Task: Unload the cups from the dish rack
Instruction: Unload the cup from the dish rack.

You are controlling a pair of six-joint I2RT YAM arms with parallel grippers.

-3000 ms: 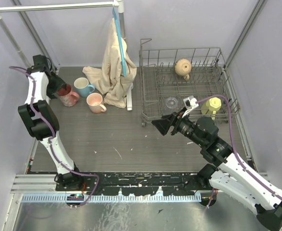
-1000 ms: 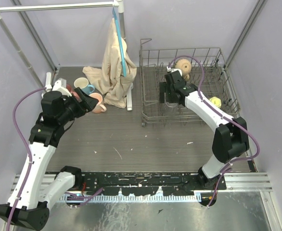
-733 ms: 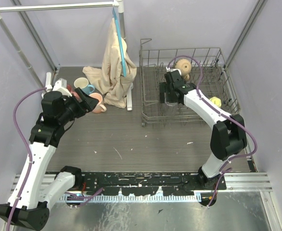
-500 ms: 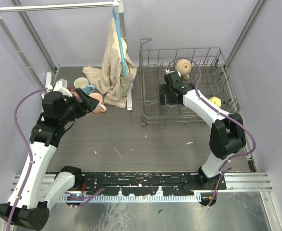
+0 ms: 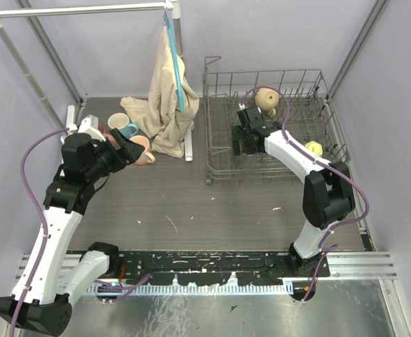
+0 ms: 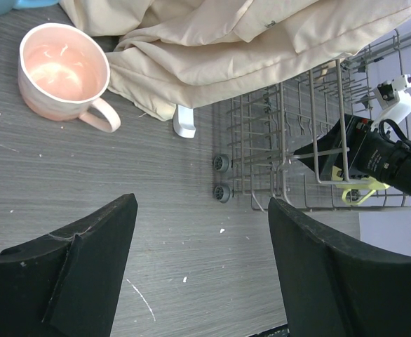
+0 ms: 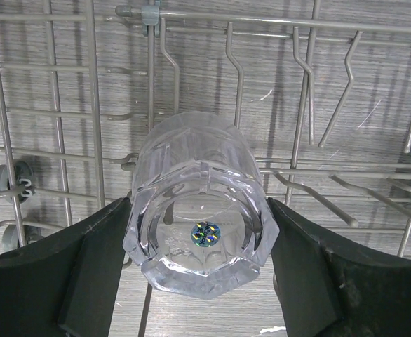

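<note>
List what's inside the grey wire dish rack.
Tan mug, yellow-green mug, and a clear glass between the open right gripper's fingers. The right arm covers part of the rack floor.

The grey wood-grain table (image 5: 191, 203) carries the dish rack (image 5: 209, 140) on its right. On its left stand a blue mug (image 5: 121, 125) and a pink mug (image 6: 62, 74), beside a heap of beige cloth (image 5: 149, 112).

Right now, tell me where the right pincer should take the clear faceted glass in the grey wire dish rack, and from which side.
Grip the clear faceted glass across its side wall, coming straight along its axis from above. It sits end-on among prongs of the grey wire dish rack, and the open right pincer flanks opposite facets, likely steadier seats than the rim.
</note>
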